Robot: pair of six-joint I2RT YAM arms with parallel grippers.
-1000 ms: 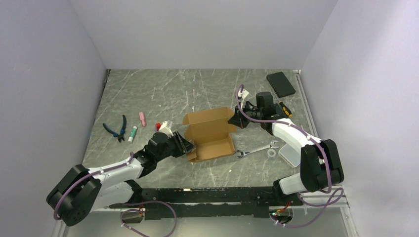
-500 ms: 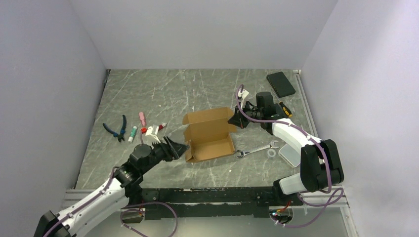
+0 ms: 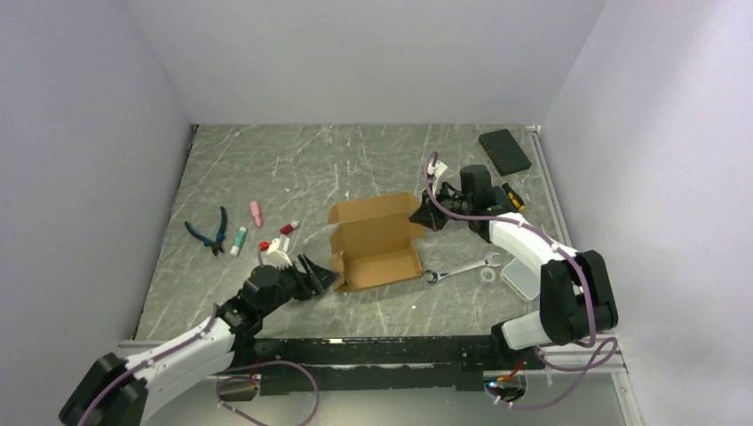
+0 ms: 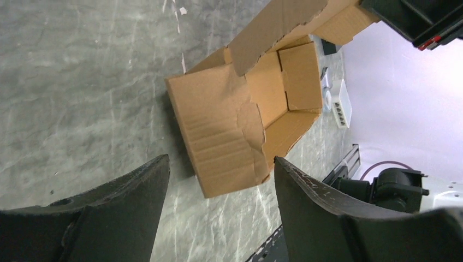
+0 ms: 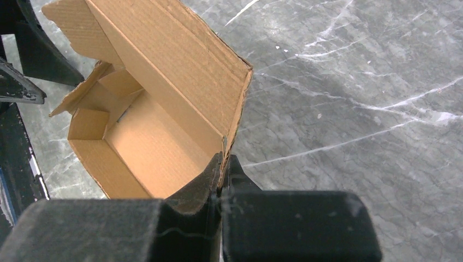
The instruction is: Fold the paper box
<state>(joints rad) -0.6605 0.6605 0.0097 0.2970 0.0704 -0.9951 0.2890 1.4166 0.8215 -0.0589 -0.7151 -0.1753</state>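
The left gripper (image 3: 320, 273) is seen with its jaws spread wide and nothing between them; it is held low over the table (image 3: 311, 169), just beside the left end of the paper box (image 3: 377, 240), and whether it touches the cardboard cannot be told. In the left wrist view the box's left end wall is framed between the two dark fingers (image 4: 136, 191). The right gripper (image 5: 221, 166) is pressed together on the thin edge of an upright cardboard panel at the box's right far corner. The box is set near the middle of the table, its tray open upward, its lid panel raised along the far side and its side flaps not yet tucked in. A wrench (image 3: 457, 269) is laid just beside the box's near right corner, and pliers (image 3: 209, 232) are found toward the table's left edge.
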